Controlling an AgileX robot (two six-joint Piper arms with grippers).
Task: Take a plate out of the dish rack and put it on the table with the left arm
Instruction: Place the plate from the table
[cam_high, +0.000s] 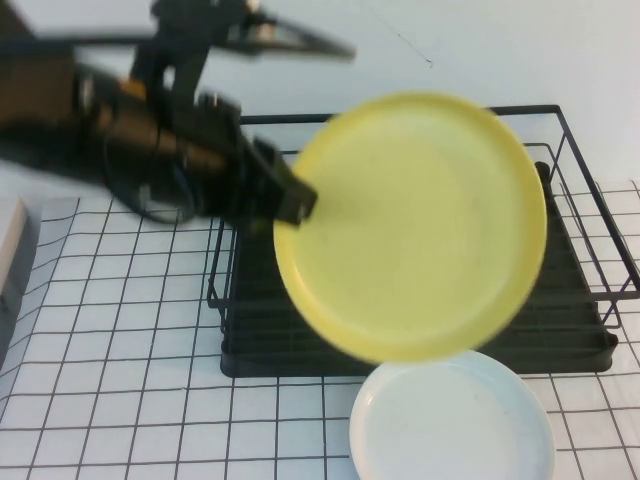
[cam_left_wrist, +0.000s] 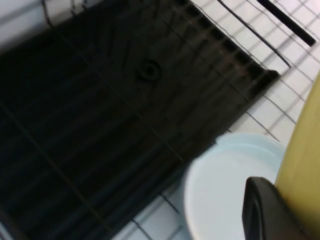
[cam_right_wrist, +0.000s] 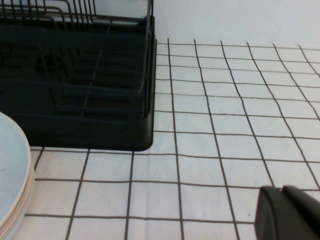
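The left gripper (cam_high: 290, 195) is clamped on the left rim of the yellow plate (cam_high: 410, 225), holding it face-up in the air above the dish rack (cam_high: 585, 330), clear of the dividers. Bare table (cam_high: 130, 330) lies off the rack's left edge, under the left arm; a white plate (cam_high: 450, 425) fills the near edge. The right gripper (cam_right_wrist: 290, 212) sits low by the rack's right corner, shut and empty.

- The round plastic plate (cam_high: 420, 225) is plain pale yellow, with no pattern.
- The rectangular wire dish rack (cam_high: 585, 255) and its ribbed tray base are black all over.
- The flat table (cam_high: 120, 400) is white, ruled with thin black lines into small squares.
- The second round plate (cam_high: 450, 425) is plain white.
- The left gripper (cam_high: 295, 195) is black.
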